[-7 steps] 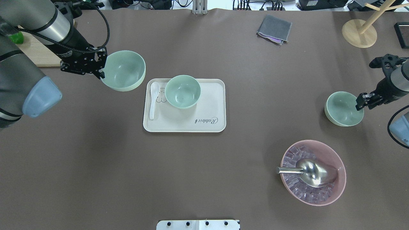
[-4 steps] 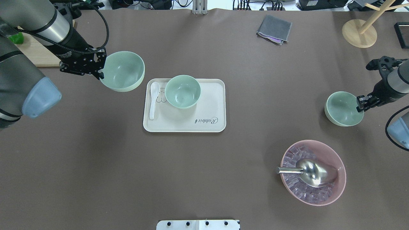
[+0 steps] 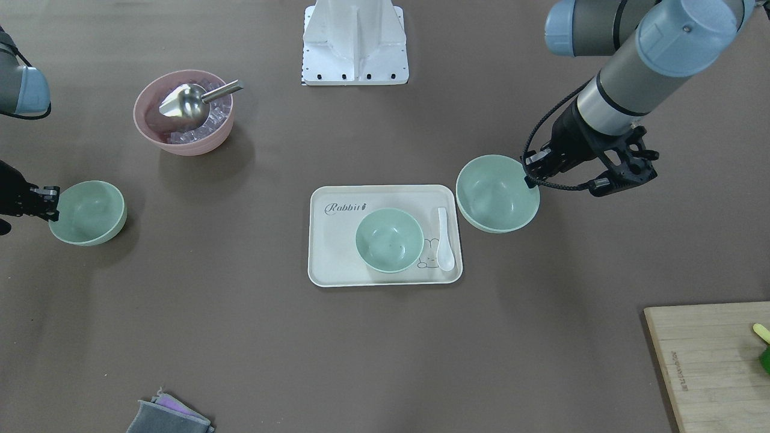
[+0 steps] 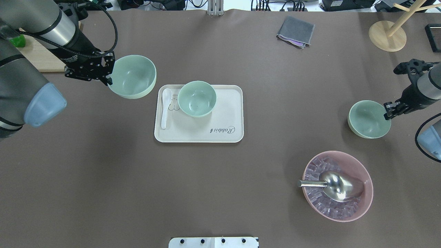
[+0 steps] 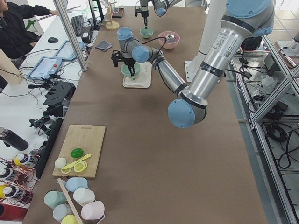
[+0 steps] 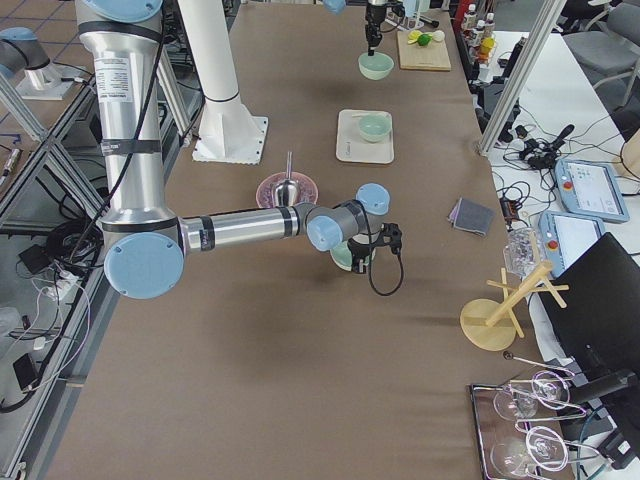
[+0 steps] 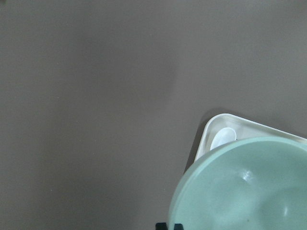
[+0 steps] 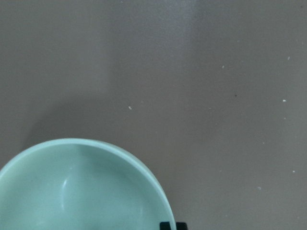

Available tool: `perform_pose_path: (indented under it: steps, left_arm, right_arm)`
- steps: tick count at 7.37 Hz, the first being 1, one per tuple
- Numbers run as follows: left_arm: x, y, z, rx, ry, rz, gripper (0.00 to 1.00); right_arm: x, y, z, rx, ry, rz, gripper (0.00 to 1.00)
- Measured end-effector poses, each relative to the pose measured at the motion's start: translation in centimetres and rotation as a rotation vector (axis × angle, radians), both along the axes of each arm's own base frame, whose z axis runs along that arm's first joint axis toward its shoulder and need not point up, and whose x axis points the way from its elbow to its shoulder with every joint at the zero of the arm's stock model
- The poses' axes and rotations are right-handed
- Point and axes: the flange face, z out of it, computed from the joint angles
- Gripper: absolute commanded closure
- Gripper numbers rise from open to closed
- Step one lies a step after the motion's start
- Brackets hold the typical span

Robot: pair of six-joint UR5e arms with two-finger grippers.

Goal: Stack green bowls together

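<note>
Robot lab: aluminium framing [image 5: 71, 35], cables [image 5: 275, 133].

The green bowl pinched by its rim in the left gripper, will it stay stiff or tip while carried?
Probably stiff: the green bowl looks undistorted where the left gripper pinches one side of its rim. Held off-centre, with smooth walls, it could tilt or slip.

1. Left arm [image 3: 625, 78]: grey tubular links, pale blue round joint caps, a silver band above the black wrist.
2. A black ribbed cable [image 4: 116, 32] loops along that wrist to the black left gripper [image 3: 529, 175].
3. Right arm [image 4: 429, 84], across the base from it: the same grey, a blue cap, a black right gripper [image 4: 386, 111].
4. Base [image 3: 355, 42]: white, with dark screws along its edge.
</note>
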Motion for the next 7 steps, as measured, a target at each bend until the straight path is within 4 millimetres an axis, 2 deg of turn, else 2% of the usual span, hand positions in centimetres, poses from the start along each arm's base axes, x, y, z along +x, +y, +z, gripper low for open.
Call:
perform_pose_path:
  steps: [2, 3, 5, 7]
  left_arm:
    - [1.3, 0.1, -0.2, -0.008, -0.006, 0.005, 1.0]
    - [2.9, 0.2, -1.1, -0.015, -0.012, 0.0, 1.0]
    - [6.4, -0.2, -3.6, -0.033, -0.013, -0.01, 1.0]
    - [9.1, -1.8, -5.4, -0.052, -0.01, -0.017, 1.0]
  right_arm:
    - [1.6, -0.7, -2.3, -0.031, -0.084, 0.007, 1.0]
    - [2.1, -1.7, -3.9, -0.053, -0.096, 0.019, 1.0]
    - [1.9, -3.7, -7.2, -0.093, -0.092, 0.049, 1.0]
    - [1.3, -5.0, -9.8, -0.149, -0.102, 0.116, 1.0]
